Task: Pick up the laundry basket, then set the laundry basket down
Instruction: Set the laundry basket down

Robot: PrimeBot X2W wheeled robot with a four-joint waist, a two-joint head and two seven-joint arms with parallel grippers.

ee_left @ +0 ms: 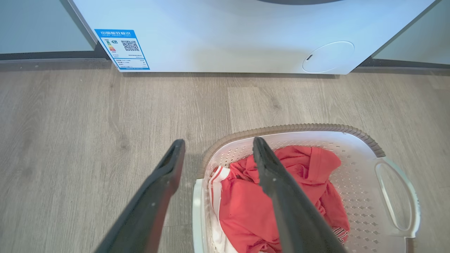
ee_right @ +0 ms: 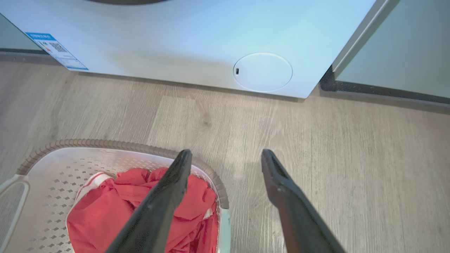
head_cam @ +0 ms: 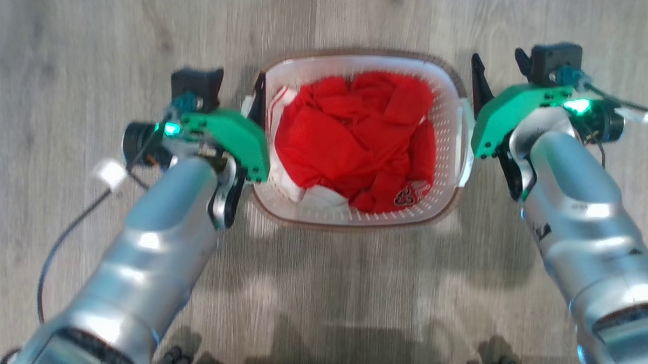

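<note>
On the wood floor (head_cam: 91, 44) before a white washer (ee_left: 225, 35): laundry basket (head_cam: 444, 132), likely light, stiff perforated plastic, soft red garments (head_cam: 352, 134) inside; best lifted by side handles (head_cam: 466, 154), each straddled by left gripper (ee_left: 218, 142) and right gripper (ee_right: 226, 153), fingers spread, grasping nothing.

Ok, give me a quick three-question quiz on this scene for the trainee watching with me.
1. True or false: the left end effector and right end effector are both shut.
2. What lies in the laundry basket? A: blue towels. B: red clothing. C: nothing.
3. Fill in: each end effector has one finger over the basket's inside, the other over the ___.
Key: 1 false, both are open. 2 B. 3 floor.
</note>
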